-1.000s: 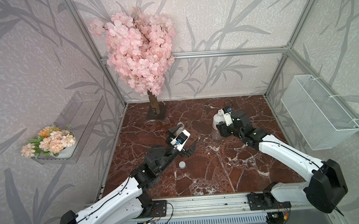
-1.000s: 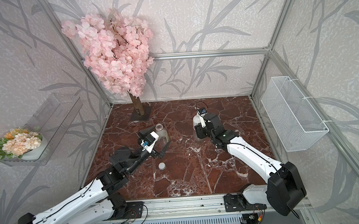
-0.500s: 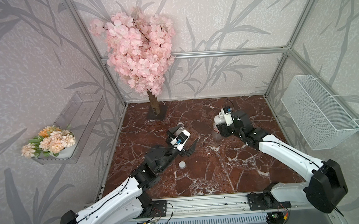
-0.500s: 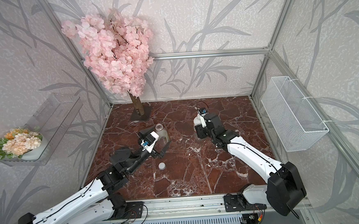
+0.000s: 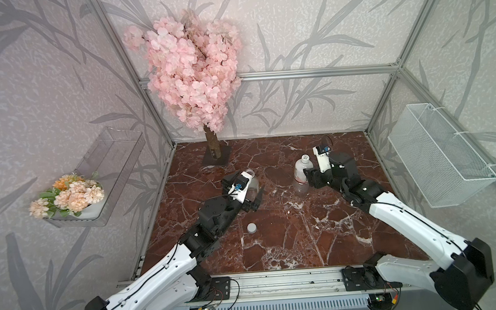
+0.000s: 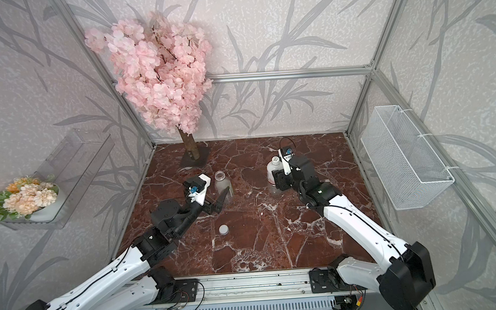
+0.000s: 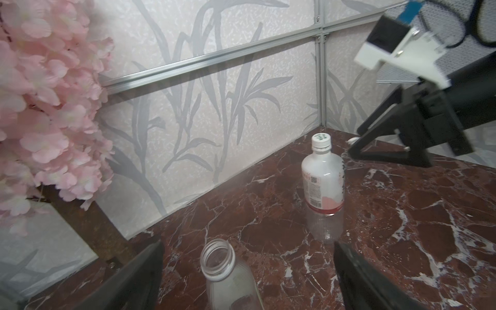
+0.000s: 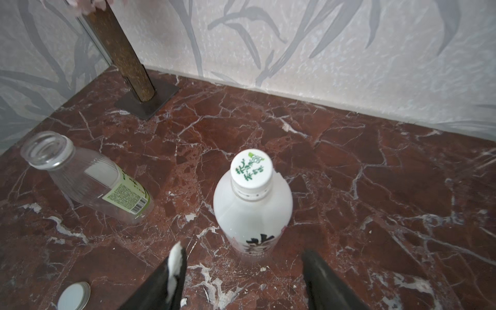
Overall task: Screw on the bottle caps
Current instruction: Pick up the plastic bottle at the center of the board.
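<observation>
Widening its jaws since the earlier frame, the right claw [image 8: 241, 251] lets go of the white bottle [image 8: 252, 212], which stands upright on the counter [image 5: 305, 246] between the parted jaws, clear of both. Its printed cap [image 8: 251, 168] sits on the neck, so that bottle looks finished. Both arms have shifted, while the bottles sit where they were. The left claw [image 7: 247, 244] gapes wide, flanking the open-necked clear bottle [image 7: 228, 279] without gripping it. The plain cap [image 5: 251, 227] lies loose on the counter nearby, so that bottle is not yet capped.
</observation>
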Robot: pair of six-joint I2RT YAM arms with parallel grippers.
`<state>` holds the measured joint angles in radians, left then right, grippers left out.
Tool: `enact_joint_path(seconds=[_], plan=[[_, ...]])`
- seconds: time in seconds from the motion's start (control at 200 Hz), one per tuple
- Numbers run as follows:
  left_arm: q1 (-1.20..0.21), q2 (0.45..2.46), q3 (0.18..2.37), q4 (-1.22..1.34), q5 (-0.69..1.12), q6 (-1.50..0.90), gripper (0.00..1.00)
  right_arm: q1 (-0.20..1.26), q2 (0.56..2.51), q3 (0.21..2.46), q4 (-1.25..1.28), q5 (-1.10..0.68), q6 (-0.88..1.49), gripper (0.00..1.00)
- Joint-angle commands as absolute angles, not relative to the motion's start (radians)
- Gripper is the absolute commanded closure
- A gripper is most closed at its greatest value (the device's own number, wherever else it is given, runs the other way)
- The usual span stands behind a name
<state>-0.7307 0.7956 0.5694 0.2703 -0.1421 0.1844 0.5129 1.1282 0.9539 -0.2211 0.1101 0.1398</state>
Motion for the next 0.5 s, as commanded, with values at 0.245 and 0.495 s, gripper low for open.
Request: enact_joint_path(seconds=[0.245, 0.495], plan=[[-0.727, 0.817, 0.464, 0.31, -0.223, 0.098, 0.0, 0.509, 0.945, 1.055, -0.339, 0.23, 0.074, 0.25], [-0.692, 0.936, 0.462, 0.37, -0.241, 0.057, 0.0, 0.51, 0.906, 1.066, -0.364, 0.235, 0.068, 0.25]])
